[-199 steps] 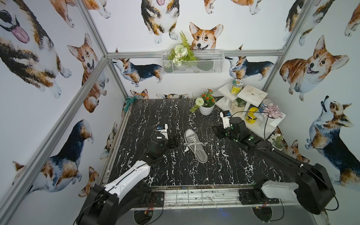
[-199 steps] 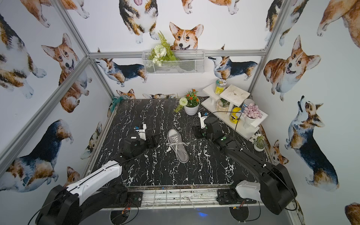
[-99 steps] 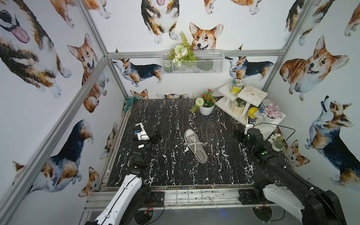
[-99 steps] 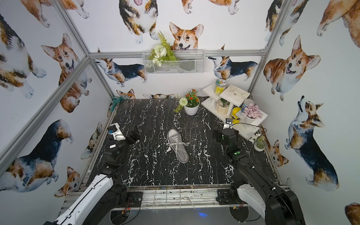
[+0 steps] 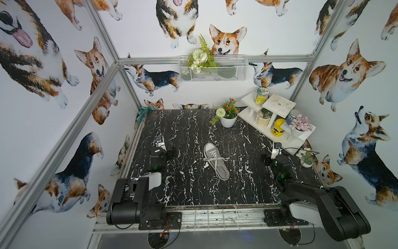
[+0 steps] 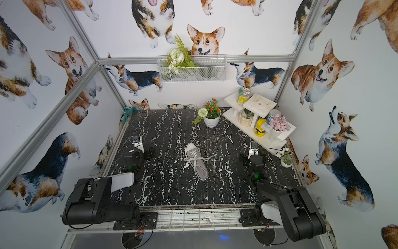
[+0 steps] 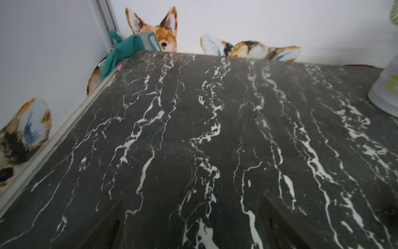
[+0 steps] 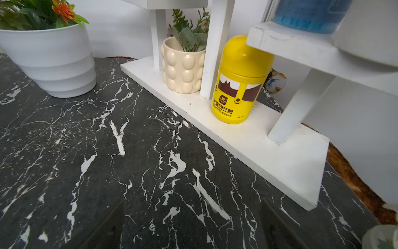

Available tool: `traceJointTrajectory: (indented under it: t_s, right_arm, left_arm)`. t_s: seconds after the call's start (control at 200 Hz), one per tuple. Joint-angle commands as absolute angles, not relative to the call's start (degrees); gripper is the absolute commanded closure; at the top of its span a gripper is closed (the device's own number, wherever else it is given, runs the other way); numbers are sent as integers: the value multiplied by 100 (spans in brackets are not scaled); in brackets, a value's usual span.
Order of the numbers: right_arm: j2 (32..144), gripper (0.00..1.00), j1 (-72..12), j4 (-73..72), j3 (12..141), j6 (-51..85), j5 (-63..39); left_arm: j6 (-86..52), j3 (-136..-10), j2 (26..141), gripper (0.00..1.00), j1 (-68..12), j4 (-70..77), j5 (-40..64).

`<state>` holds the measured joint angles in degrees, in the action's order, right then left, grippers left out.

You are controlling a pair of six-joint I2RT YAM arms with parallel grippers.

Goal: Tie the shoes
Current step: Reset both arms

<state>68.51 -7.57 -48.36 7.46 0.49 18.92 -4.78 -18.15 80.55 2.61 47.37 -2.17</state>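
Marble table: one grey sneaker

**Table layout, clock read from the shoe**

We log the shoe in the middle of the table, toe to 11, heel to 5. Left gripper sits at 9 and right gripper at 3, both well apart from it. Potted plant is at 12 to 1. Tiered shelf is at 2, in the far corner. Cloth is at 10, at the far left corner. Wire basket is at 12, on the back wall.
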Motion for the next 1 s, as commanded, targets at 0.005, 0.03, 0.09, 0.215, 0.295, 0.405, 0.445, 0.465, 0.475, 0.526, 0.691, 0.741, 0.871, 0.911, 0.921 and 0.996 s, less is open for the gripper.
traceJointTrajectory:
  t_s: [0.005,0.03,0.09,0.215,0.295,0.405,0.445,0.465,0.475,0.526,0.691,0.741,0.871,0.911,0.921,0.996]
  right_arm:
    - [7066,0,-516,-6542,603,-118,1298]
    - [7125,0,-451,-6679,588,-56,1252]
    - [7334,0,-226,-6970,520,160,1007]
    - [7959,0,-70,-7644,443,216,717]
    - [8348,0,-72,-7975,504,181,684]
    - [8249,0,-58,-7127,830,271,786]
    - [8349,0,-41,-7439,771,256,774]
    - [8358,0,-43,-7489,757,255,773]
    - [8349,0,-39,-7466,760,251,773]
    - [8243,0,-40,-7229,799,261,781]
    - [8279,0,-42,-7294,793,251,756]
    - [8268,0,-42,-7300,772,243,751]
    - [8222,0,-105,-7497,642,161,641]
    - [8241,0,-108,-7441,691,91,540]
    - [8243,0,-110,-7422,698,80,524]
    - [8279,0,-110,-7412,721,55,498]
  left_arm:
    - [-279,-1682,8385,0,288,6073,94]
    - [-308,-1698,8524,0,302,6136,101]
    - [-177,-1691,8739,0,269,6396,187]
    - [-83,-1779,8780,0,188,6244,176]
    - [14,-1725,8887,0,31,6408,35]
    - [4,-1570,8944,0,39,6733,20]
    - [10,-1556,9005,0,43,6884,18]
    - [9,-1575,8966,0,39,6780,16]
    - [9,-1580,8958,0,41,6747,17]
    - [9,-1532,8985,0,35,6901,-34]
    - [0,-1545,8970,0,22,6865,-57]
    - [0,-1539,8957,0,25,6824,-51]
    - [0,-1542,8971,0,24,6867,-62]
    - [0,-1541,8959,0,26,6835,-53]
    - [0,-1543,8957,0,26,6830,-57]
    - [0,-1539,8965,0,25,6847,-53]
